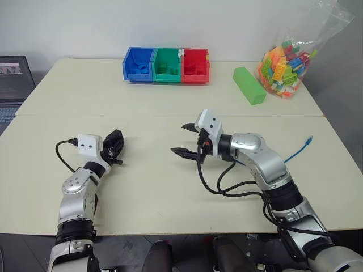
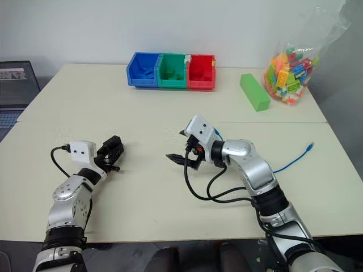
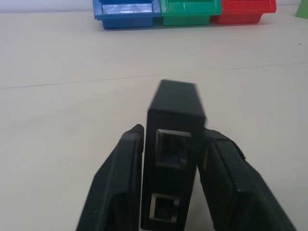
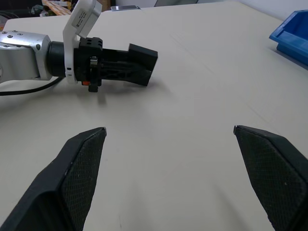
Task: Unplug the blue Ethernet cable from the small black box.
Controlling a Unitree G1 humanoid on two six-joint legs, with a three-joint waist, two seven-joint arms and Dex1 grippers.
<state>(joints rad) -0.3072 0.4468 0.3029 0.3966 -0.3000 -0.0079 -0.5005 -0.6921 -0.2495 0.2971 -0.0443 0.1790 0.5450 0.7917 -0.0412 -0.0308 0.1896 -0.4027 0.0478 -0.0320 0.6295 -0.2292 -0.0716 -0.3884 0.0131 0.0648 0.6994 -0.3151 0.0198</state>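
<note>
Now the left gripper (image 1: 115, 148) sits low over the near left of the table (image 1: 153, 187), its two fingers (image 3: 118, 187) pinching the small black box (image 3: 174, 144), whose ports stand empty. The right gripper (image 1: 182, 139) hovers mid-table with jaws spread wide, holding nothing. The blue Ethernet cable (image 1: 299, 148) lies loose on the table's right side, well apart from the box.

Three bins (image 1: 166, 65) — blue, green, red — line the table's (image 1: 170, 107) far edge, near a green block (image 1: 249, 85) and a bag of bricks (image 1: 286, 59).
</note>
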